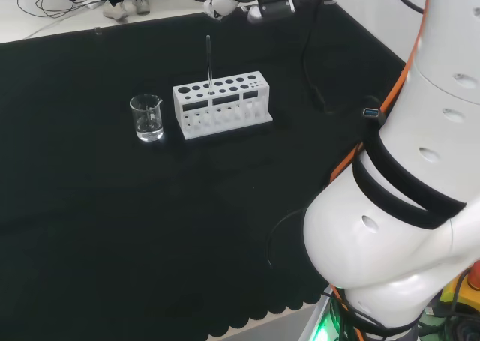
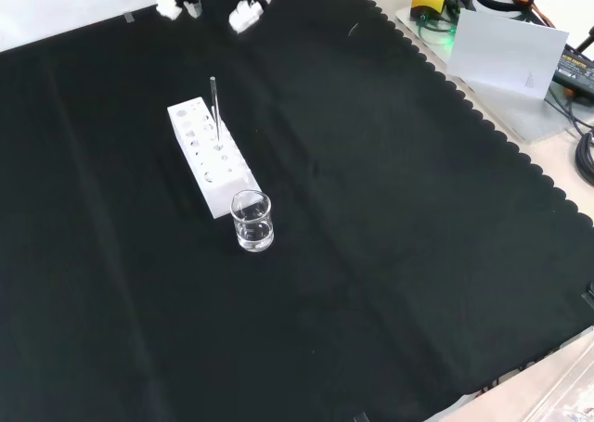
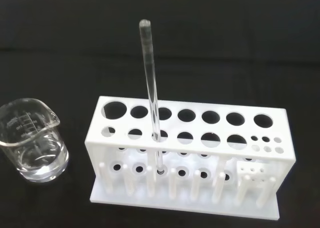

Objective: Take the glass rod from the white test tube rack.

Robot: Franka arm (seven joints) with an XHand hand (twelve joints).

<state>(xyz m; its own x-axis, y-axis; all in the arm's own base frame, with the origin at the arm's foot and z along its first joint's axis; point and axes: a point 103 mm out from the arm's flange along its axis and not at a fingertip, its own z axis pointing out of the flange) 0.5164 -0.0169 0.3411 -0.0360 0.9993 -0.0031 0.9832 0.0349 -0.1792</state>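
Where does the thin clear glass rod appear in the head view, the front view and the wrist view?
Head view: the thin clear glass rod stands upright in the white plastic test tube rack, upper middle.
Front view: it rises from the rack, upper left.
Wrist view: it stands in a middle hole.
Shared landmark: the clear glass beaker beside the rack.

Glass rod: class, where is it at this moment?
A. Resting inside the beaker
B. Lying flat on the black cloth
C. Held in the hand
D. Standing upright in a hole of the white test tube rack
D: the glass rod stands upright through a hole in the white test tube rack, with the beaker apart beside it.
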